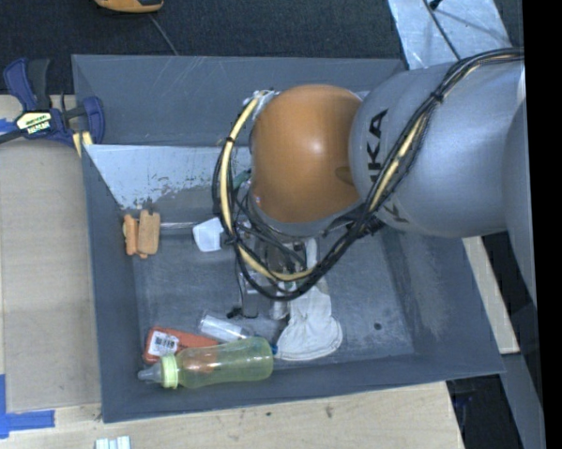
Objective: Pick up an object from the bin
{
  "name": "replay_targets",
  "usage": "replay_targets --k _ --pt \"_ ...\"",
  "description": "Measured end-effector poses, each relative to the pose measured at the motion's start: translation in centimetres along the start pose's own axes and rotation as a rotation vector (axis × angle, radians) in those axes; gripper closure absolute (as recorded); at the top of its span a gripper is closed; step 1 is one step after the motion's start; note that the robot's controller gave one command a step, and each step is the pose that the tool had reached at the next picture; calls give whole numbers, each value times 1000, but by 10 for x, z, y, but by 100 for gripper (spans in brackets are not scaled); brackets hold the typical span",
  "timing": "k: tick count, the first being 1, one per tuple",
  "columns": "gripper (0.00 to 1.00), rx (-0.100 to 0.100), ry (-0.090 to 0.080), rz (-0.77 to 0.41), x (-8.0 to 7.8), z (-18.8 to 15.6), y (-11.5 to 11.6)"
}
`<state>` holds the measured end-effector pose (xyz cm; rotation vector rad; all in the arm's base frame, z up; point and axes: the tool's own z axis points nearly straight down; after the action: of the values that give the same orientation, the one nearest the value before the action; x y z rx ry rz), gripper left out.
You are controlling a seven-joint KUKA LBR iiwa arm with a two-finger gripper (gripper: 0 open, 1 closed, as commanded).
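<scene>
Orange bristles mark the far left of my choices: a small brush (pixel 141 234) lies flat near the left wall of the bin (pixel 116 303), well apart from me. Lower down, along the near wall, a yellow-green baby bottle (pixel 218 365) lies on its side, with an orange labelled packet (pixel 167 342) touching it from behind. Both sit where floor meets wall, likely because loose things settle there. A clear plastic piece (pixel 222 326) lies just behind the bottle's right end.

My gripper (pixel 259 303) hangs right beside that piece, low over the floor. The orange cover (pixel 301 152) on my wrist and its cables (pixel 230 189) sit over it, so whether it is spread or closed I cannot tell, and I see nothing in it.

Just to the right lies a crumpled white cloth (pixel 310 328), touching me or nearly so. I judge I am here because the clear piece and the cloth are the nearest candidates. Which of them I am meant to lift I cannot say.
</scene>
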<state>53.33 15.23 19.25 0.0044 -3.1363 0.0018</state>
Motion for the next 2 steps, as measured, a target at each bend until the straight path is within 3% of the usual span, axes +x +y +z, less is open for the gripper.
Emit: replay_targets --k 2 --pt "0 -2 -7 -42 -8 6 -10"
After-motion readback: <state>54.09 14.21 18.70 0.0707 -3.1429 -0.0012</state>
